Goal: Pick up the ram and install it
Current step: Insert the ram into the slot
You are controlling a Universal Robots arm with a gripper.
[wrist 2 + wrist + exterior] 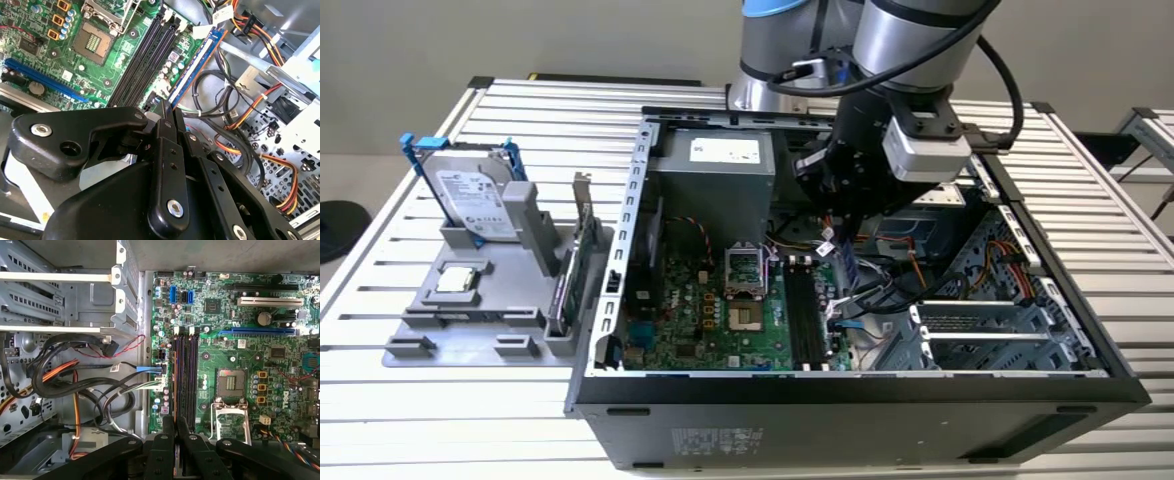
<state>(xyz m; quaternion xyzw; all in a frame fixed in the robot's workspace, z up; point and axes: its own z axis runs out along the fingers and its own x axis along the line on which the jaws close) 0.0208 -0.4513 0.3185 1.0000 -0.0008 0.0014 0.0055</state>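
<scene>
My gripper (841, 232) hangs inside the open computer case (854, 385), shut on the ram (846, 267). In the second wrist view the ram (196, 65) is a long blue stick seen nearly edge-on, reaching out from between the fingertips of the gripper (168, 107). In the first wrist view the ram (174, 390) shows as a thin edge running out from the gripper (175, 422). It lies parallel to the black memory slots (186, 380) on the green motherboard (235, 355) and just beside them. I cannot tell its height above the slots (803, 322).
Orange, black and yellow cables (65, 380) fill the case beside the slots. The CPU socket (744, 270) and grey power supply (720, 165) lie nearby. Outside the case a grey holder (480, 320) carries a hard drive (467, 195) and an upright green card (567, 275).
</scene>
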